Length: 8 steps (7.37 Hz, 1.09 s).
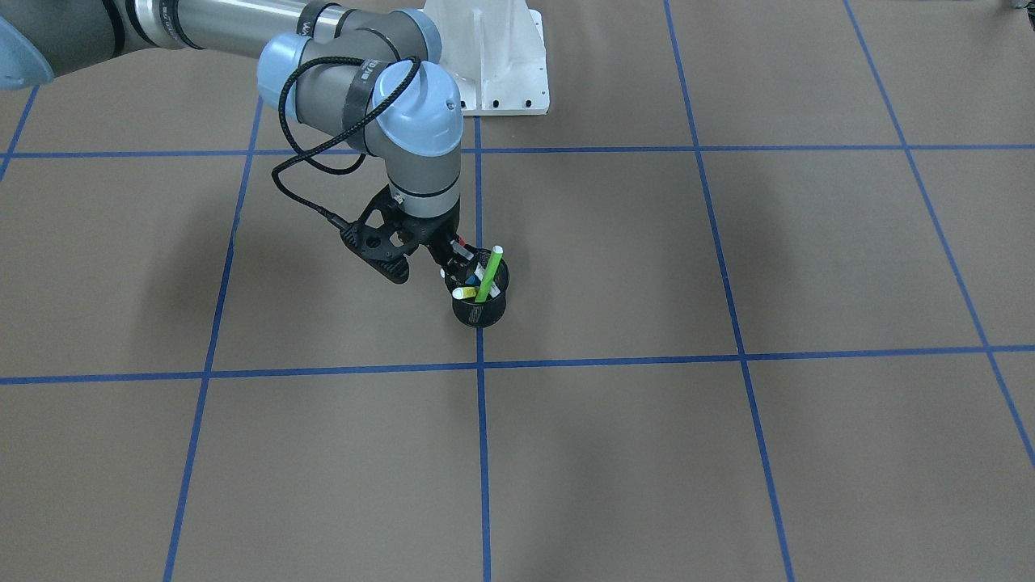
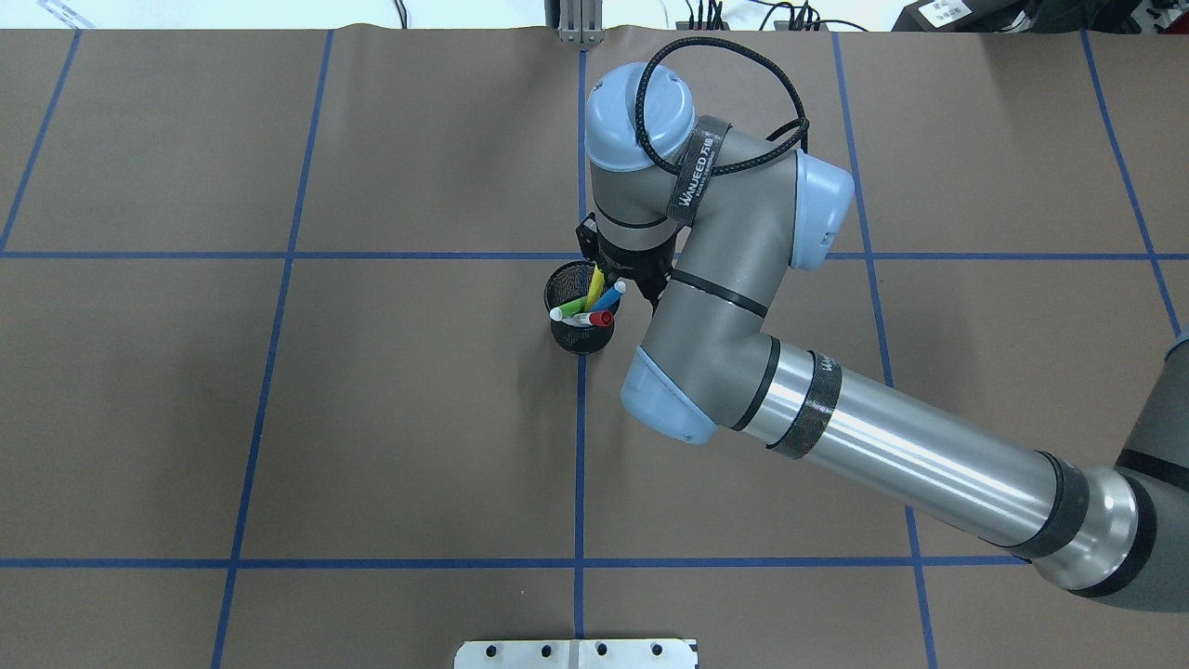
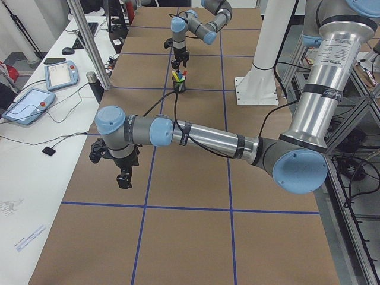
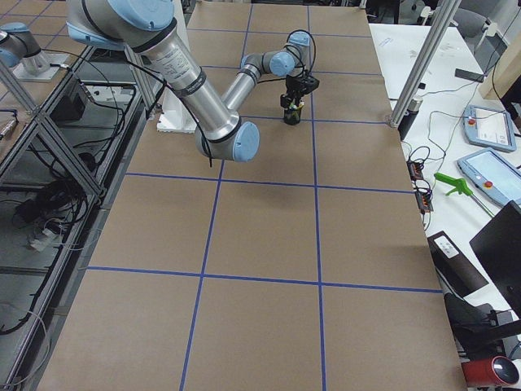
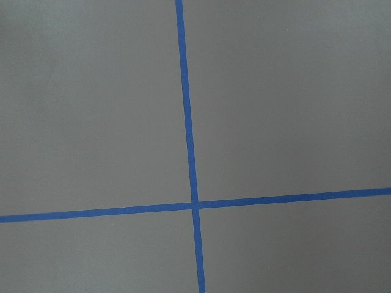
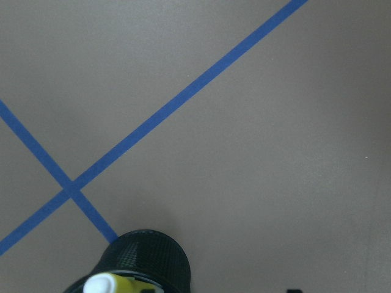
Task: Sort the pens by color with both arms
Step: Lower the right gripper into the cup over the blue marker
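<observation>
The slim blue marker pen [image 2: 608, 297], lime green pen [image 1: 488, 275], yellow pen [image 2: 595, 281] and thicker white pen with red cap [image 2: 591, 319] all stand in the round black mesh cup [image 2: 578, 336]. The cup is on a blue tape line [image 1: 482, 404] of the brown paper table [image 1: 728, 453]. My right gripper [image 1: 451, 259] hangs just over the cup, and my left gripper [image 3: 123, 178] is well apart from it. I cannot tell how the left one's jaws stand; the right one's are mostly open. The black strap [image 2: 697, 177] on my right arm [image 2: 910, 446] reads "WANJEED".

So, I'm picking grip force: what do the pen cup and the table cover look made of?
The pen cup looks like black wire mesh, probably metal, going by its fine grid texture. The table cover looks like matte brown paper: flat and sheenless, with a slightly wavy far edge.
</observation>
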Each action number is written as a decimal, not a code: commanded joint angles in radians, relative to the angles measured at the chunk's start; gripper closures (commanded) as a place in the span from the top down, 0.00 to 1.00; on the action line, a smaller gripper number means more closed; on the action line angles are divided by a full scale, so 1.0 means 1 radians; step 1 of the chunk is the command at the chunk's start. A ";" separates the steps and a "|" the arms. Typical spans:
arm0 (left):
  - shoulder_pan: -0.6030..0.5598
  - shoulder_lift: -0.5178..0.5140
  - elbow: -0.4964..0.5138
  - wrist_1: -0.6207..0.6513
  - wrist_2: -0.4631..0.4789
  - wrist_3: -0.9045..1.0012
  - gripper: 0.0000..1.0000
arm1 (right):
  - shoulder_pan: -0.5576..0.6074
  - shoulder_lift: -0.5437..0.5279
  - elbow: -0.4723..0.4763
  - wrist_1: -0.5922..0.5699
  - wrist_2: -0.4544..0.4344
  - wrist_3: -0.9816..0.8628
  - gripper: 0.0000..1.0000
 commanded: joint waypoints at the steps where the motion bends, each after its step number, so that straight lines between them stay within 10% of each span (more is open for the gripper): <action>1: -0.002 0.000 0.000 0.000 0.000 0.001 1.00 | 0.000 0.008 -0.004 0.001 -0.010 -0.010 0.46; 8: -0.014 0.000 -0.009 0.011 0.000 0.001 1.00 | -0.012 0.048 -0.048 0.003 -0.045 -0.010 0.44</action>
